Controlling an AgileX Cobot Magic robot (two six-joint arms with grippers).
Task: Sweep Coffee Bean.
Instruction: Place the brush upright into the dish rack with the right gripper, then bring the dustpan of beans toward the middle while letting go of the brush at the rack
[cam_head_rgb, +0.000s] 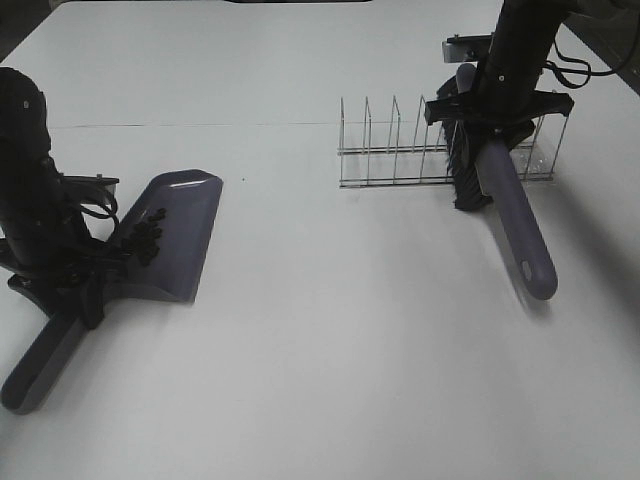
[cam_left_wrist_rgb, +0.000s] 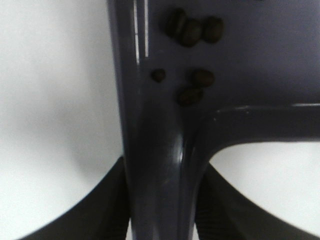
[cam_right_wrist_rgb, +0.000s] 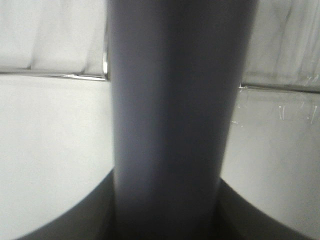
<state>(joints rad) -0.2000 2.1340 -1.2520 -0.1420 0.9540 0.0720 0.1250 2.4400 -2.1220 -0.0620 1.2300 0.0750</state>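
Observation:
A grey-purple dustpan (cam_head_rgb: 172, 235) lies on the white table at the left, with the coffee beans (cam_head_rgb: 146, 240) clustered inside near its back wall. My left gripper (cam_head_rgb: 78, 285) is shut on the dustpan's handle (cam_left_wrist_rgb: 160, 175); several beans (cam_left_wrist_rgb: 192, 31) show in the pan just beyond it in the left wrist view. At the right, my right gripper (cam_head_rgb: 497, 112) is shut on the brush handle (cam_head_rgb: 515, 215), which fills the right wrist view as a grey shaft (cam_right_wrist_rgb: 170, 125). The brush's black bristles (cam_head_rgb: 464, 170) hang at the wire rack.
A clear wire rack (cam_head_rgb: 400, 150) with several upright dividers stands at the back right, its rail (cam_right_wrist_rgb: 55, 75) crossing behind the brush. A seam line runs across the table (cam_head_rgb: 320, 340) at the back.

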